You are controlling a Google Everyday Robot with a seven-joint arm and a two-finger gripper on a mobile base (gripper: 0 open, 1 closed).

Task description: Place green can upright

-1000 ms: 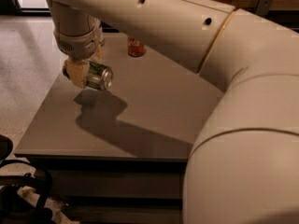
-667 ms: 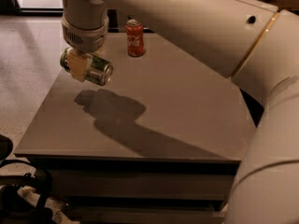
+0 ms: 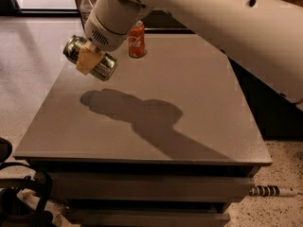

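I have my gripper [image 3: 90,59] clamped across the middle of the small green aluminium drink can [image 3: 106,67], with one pale yellow finger pad [image 3: 86,59] pressed flat on the side facing the camera. The opposite finger is hidden behind the can, so I judge the hold from that one pad. The can hangs in the air over the rear left part of the flat grey table [image 3: 199,103], clear of the surface. It lies on its side, with its long axis running from upper left down to lower right. Upright it is not, so the turn and the set-down are both yet to do. The main risk is release at this attitude: a can let go sideways would drop, roll, and the left edge is close. Smooth metal could also twist between my pads as I rotate the wrist, leaving the base tilted at contact so that it topples. The red Coca-Cola can [image 3: 137,40] stands upright just behind and to the right of my wrist, and a wide swing could knock it over. A clear plastic bottle [image 3: 85,4] stands further back.
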